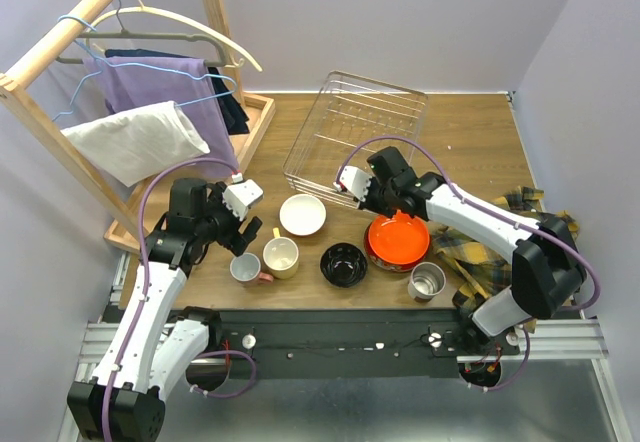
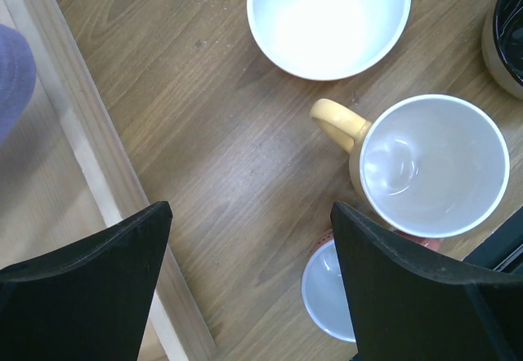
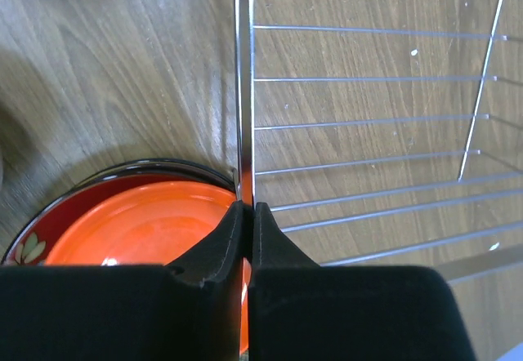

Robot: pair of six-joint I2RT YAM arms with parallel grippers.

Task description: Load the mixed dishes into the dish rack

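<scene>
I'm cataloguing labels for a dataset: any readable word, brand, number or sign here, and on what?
No text can be read in any view.
The yellow mug, white bowl, orange bowl, steel cup and dish rack show no lettering; the red plate shows only a flower motif.

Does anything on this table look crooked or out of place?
Yes. The dish rack sits skewed, not square with the edges of the table. The right claw is pinched shut on the rack's near rim wire rather than on a dish. The plaid cloth lies bunched up at the right edge.
</scene>
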